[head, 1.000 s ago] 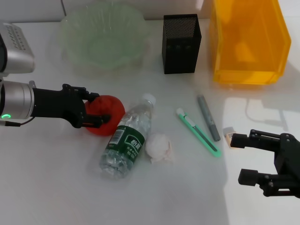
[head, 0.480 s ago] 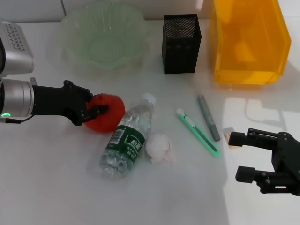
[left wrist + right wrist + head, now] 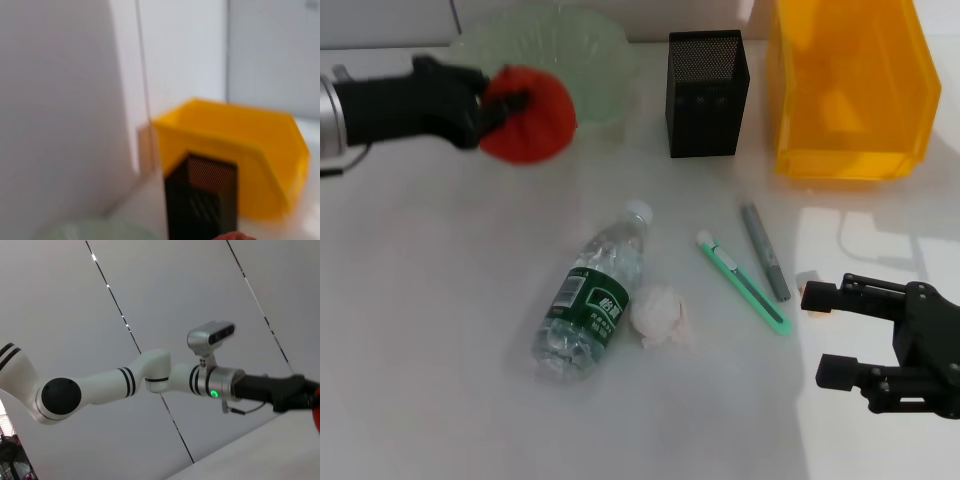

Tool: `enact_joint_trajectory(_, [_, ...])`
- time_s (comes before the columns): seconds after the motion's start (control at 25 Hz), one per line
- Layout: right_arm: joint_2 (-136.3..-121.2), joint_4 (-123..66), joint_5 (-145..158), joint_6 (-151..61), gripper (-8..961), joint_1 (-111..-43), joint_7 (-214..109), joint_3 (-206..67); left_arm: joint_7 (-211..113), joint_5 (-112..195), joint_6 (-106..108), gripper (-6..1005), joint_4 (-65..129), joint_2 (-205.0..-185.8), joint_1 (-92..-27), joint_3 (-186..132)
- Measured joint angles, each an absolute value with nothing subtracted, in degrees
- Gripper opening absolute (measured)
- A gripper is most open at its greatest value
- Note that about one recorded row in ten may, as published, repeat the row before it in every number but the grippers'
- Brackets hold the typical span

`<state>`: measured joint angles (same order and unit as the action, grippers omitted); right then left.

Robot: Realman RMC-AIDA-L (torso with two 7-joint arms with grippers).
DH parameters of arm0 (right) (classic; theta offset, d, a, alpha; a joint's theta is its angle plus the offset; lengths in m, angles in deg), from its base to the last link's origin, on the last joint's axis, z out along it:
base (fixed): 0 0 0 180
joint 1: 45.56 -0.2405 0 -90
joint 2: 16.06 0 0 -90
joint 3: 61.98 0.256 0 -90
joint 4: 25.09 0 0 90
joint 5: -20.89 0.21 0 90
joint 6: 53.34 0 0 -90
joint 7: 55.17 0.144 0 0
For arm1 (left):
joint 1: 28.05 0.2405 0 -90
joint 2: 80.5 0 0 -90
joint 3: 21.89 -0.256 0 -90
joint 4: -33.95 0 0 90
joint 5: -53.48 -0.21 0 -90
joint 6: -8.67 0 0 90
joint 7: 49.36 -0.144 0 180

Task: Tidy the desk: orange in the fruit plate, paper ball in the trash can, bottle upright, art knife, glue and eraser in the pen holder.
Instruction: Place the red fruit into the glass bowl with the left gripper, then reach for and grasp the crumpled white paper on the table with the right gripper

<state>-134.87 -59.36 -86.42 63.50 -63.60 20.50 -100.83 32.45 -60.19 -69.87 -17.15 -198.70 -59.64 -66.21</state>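
A: Looking at the left gripper [image 3: 508,100] first?

B: Yes. Clamping shut on the red-orange round fruit [image 3: 532,115], fingers pinching a narrow part of it. Holding it off the white table [image 3: 440,330], and showing in the head view over the left rim of the pale green translucent fruit plate [image 3: 582,50].

A: And seeing the right gripper [image 3: 820,335] where?

B: Hovering high at the near right of the table, jaws standing apart, gripping nothing. Sitting well above the small pale eraser [image 3: 808,283], which shows close to the upper finger in the head view; not touching.

A: Noticing the other things?

B: Lying on its side in the middle, the clear plastic bottle with a green label [image 3: 590,300], with its white cap pointing away. Resting just beside it, the crumpled white paper ball [image 3: 658,312]. Lying flat further right, the green art knife [image 3: 743,283] and the grey glue stick [image 3: 765,250], near each other. Standing at the back, the black mesh pen holder [image 3: 708,93] and, beside it, the yellow plastic bin [image 3: 850,85].
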Motion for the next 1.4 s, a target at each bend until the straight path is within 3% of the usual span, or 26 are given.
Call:
enact_joint_trajectory(0.32, [-135.19,-57.14,-86.19,63.55,797,-64.47,20.22,-100.83,34.82,-49.54,-50.81,107,-15.35,-199.1,-62.93,-68.62])
enact_joint_trajectory(0.84, [-135.24,-51.9,-86.16,62.6,796,-65.47,16.08,-100.72,35.45,-38.38,-37.11,300,-13.38,-199.25,-63.63,-80.62])
enact_joint_trajectory(1.0, [-135.19,-52.07,-86.16,63.03,795,-65.44,16.08,-98.1,35.48,-34.97,-49.2,534,-13.53,-198.63,-61.21,-79.5])
enact_joint_trajectory(1.16, [-134.25,-55.12,-86.16,66.05,795,-64.54,18.66,-88.5,35.47,-34.55,-61.1,680,-13.72,-197.7,-59.45,-76.93])
enact_joint_trajectory(1.2, [-133.87,-57.12,-86.16,66.72,795,-64.32,21.22,-85.16,34.45,-35.24,-73.93,717,-12.57,-195.58,-58.18,-74.95])
enact_joint_trajectory(1.32, [-132.66,-66.11,-85.98,67.68,794,-64.57,33.3,-75.97,32.94,-37.48,-82.19,862,-10.6,-193.25,-57.32,-74.79])
enact_joint_trajectory(1.4, [-131.59,-73.69,-84.69,68.79,794,-65.37,41.11,-72.81,32.41,-41.19,-87.65,862,-9.71,-191.8,-56.53,-74.77])
